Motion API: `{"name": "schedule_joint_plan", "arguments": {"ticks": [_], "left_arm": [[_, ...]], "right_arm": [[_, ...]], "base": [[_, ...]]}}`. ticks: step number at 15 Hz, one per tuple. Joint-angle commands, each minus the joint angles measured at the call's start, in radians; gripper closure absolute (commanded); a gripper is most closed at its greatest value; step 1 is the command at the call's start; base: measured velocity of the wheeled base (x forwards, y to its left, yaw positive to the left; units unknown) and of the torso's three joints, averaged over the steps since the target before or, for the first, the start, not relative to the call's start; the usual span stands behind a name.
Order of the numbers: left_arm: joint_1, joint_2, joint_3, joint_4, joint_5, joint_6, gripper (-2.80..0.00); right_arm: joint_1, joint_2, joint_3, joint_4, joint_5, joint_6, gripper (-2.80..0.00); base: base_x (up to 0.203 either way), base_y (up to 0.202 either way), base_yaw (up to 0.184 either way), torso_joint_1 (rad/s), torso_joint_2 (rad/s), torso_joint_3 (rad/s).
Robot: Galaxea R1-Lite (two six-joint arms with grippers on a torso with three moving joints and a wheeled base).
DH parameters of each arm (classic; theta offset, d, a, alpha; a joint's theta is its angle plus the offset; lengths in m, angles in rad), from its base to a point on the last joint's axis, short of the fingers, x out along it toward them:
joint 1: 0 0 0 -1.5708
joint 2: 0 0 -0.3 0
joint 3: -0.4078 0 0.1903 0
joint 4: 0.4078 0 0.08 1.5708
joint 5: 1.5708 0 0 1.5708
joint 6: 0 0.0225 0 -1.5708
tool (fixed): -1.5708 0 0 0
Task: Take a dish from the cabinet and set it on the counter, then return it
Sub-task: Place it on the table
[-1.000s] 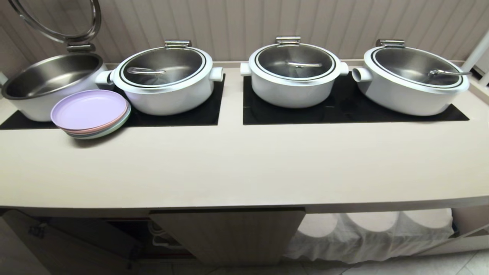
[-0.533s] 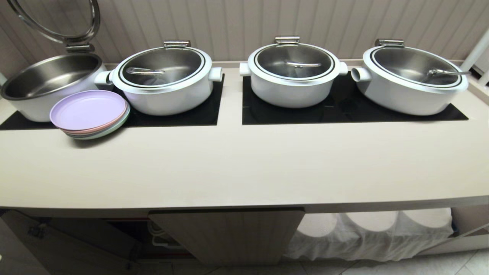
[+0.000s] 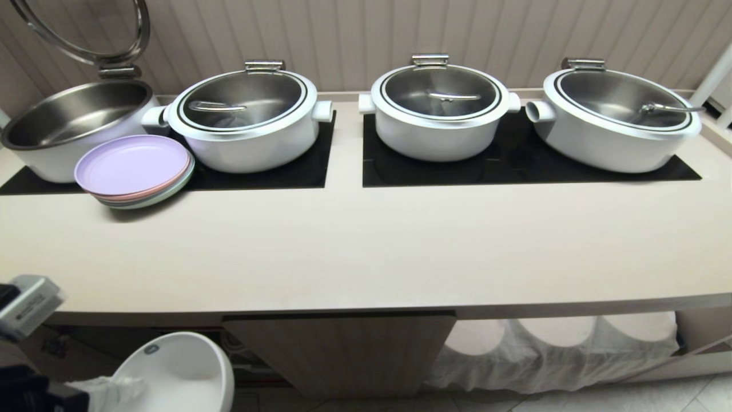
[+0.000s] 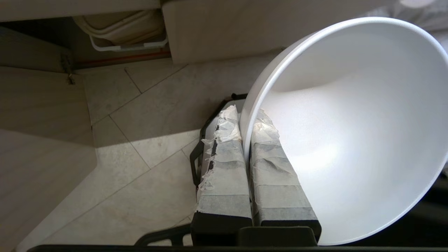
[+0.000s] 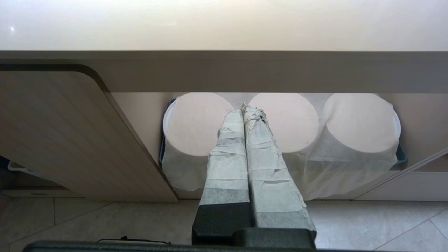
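Note:
The dish [image 3: 183, 372], a small deep white bowl with a dark mark near its rim, hangs tilted at the lower left, below the front edge of the beige counter [image 3: 366, 252]. My left gripper [image 3: 108, 392] is shut on its rim. In the left wrist view one taped finger lies inside the dish [image 4: 350, 133] and the other outside, so the left gripper [image 4: 245, 115] pinches the wall. The cabinet [image 3: 343, 349] stands under the counter, its opening [image 4: 122, 56] behind the dish. My right gripper [image 5: 244, 109] is shut on nothing, parked below the counter.
White pots [image 3: 440, 111] sit in a row on two black panels at the back. A stack of pastel plates [image 3: 134, 169] lies at the left. Cloth-covered round stacks [image 3: 549, 349] fill the shelf at the right. An open cabinet door [image 4: 35, 105] stands beside the tiled floor.
My left arm has risen into the head view at the lower left, bringing the dish with it. Earlier neither showed there. The right arm has not moved.

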Motion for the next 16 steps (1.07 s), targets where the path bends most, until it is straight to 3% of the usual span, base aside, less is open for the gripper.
{"name": "schedule_joint_plan", "arguments": {"ticks": [1,4,9,12,16], "left_arm": [[0.016,0.145,-0.042,-0.017,-0.001,-0.009,0.0],[0.022,0.358,-0.208,-0.04,-0.003,-0.066,0.0],[0.028,0.684,-0.484,-0.079,0.0,-0.215,0.0],[0.035,0.801,-0.56,-0.168,0.035,-0.244,0.0],[0.042,0.859,-0.624,-0.176,0.057,-0.247,0.0]], "right_arm": [[0.0,0.0,0.0,0.0,0.001,0.0,0.0],[0.001,0.0,0.0,0.0,0.001,-0.001,0.0],[0.002,0.0,0.0,0.0,0.001,0.0,0.0],[0.002,0.0,0.0,0.0,0.001,-0.001,0.0],[0.002,0.0,0.0,0.0,0.001,-0.001,0.0]], "base": [[0.0,0.0,0.0,0.0,0.0,0.0],[0.0,0.0,0.0,0.0,0.0,0.0],[0.0,0.0,0.0,0.0,0.0,0.0],[0.0,0.0,0.0,0.0,0.0,0.0],[0.0,0.0,0.0,0.0,0.0,0.0]]}}
